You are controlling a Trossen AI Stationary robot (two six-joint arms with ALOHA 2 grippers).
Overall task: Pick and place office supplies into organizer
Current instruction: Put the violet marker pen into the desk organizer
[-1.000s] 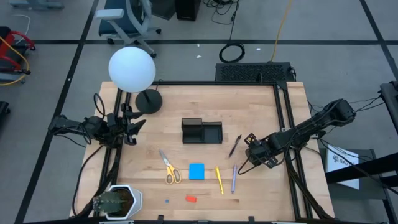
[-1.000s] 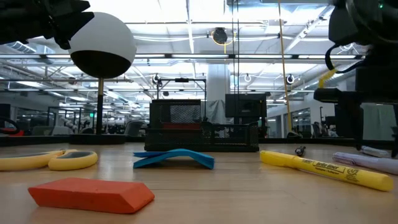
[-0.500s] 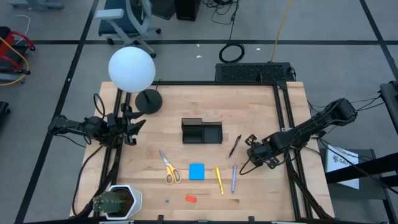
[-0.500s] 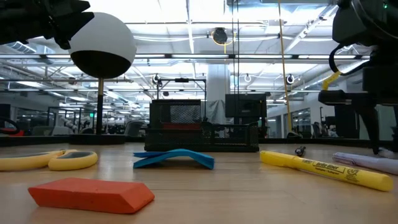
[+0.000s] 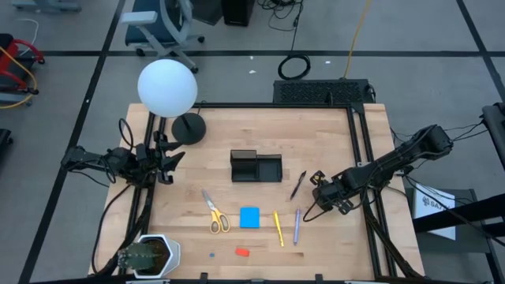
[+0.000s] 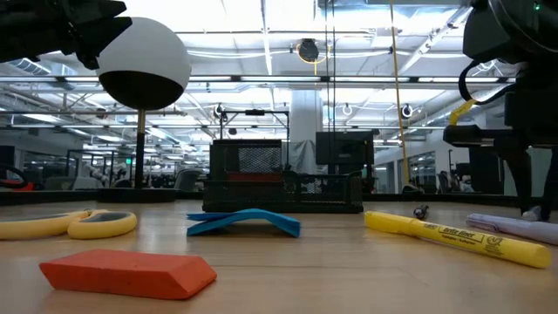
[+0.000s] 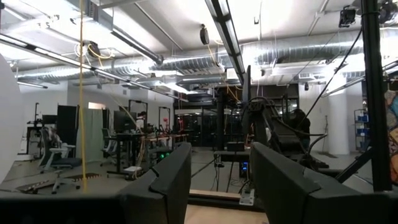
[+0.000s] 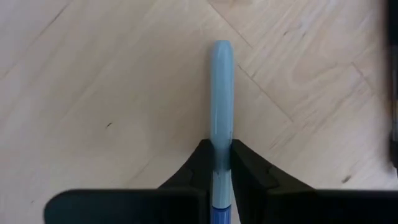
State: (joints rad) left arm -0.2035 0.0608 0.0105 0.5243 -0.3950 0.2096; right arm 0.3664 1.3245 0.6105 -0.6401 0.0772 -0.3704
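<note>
The blue pen point(image 8: 221, 93) sits pinched between the two dark fingers point(image 8: 200, 163) of the right pincer point(image 8: 222, 163), which is low over the desk point(image 5: 331, 134) near its right edge. In the wrist view the fingers press on the barrel from both sides, the cap end running straight out ahead of them, so the hold looks centred across the width but sits toward one end of the pen. My judgement is that the lift should be straight up and slow, keeping the pen level, since the long free end could swing or slip.

From above, the right pincer point(image 5: 322, 192) stands just beside the purple pen point(image 5: 297, 226) and the dark pen point(image 5: 298, 184); it should rise clear without brushing either. The organizer point(image 5: 256, 166), a black tray with compartments, lies well apart toward the desk's middle, and the pen probably needs to be aligned with a long compartment before release.

Farther off lie the yellow highlighter point(image 5: 278, 228), blue note pad point(image 5: 250, 217), yellow-handled scissors point(image 5: 215, 213) and red eraser point(image 5: 242, 252).

The left pincer point(image 5: 167, 162) waits at the desk's left edge, its fingers spread.
</note>
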